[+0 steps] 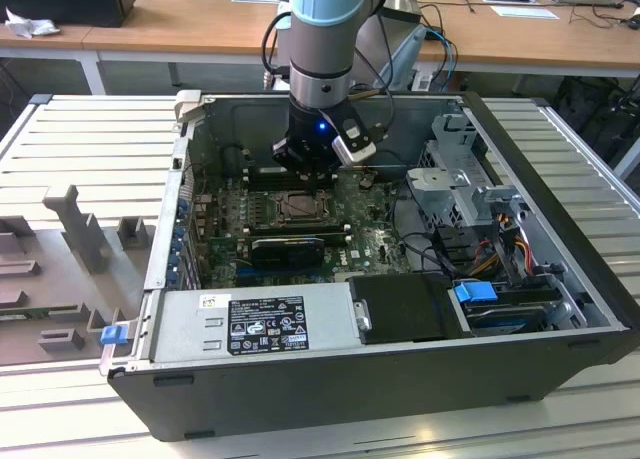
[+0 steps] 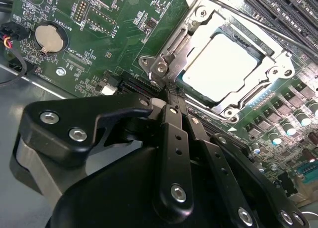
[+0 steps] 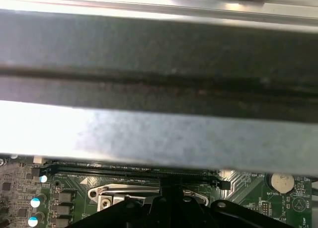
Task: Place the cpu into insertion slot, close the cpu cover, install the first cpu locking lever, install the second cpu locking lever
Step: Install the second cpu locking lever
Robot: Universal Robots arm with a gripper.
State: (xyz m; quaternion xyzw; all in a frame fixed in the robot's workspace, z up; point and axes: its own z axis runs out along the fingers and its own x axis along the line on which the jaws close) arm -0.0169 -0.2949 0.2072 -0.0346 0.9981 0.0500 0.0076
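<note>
Inside an open computer case [image 1: 560, 279], we see the gripper [image 2: 171, 96] lowered to the green circuit board [image 2: 99, 49], its fingers [image 2: 175, 138] pressed together with nothing visibly between them, their tips at a corner of the insertion slot [image 2: 198, 24]. The cpu [image 2: 221, 66] already lies in that slot, its pale face showing through the window of the cpu cover [image 2: 276, 69], which lies flat over it. The tips sit near a thin metal bar at the socket's edge, so we judge a locking lever to be the step in hand. Doing it well likely means pushing the lever down steadily and guiding it sideways under its catch without scraping the board.

The second wrist view gives us the chip, the cover and a round coin battery [image 2: 50, 37]. The exterior view shows the arm [image 1: 322, 39] standing over the socket, a grey power supply [image 1: 255, 324] and a blue clip [image 1: 113, 333]. In the first wrist view a case wall [image 3: 159, 79] blocks most of the board.
</note>
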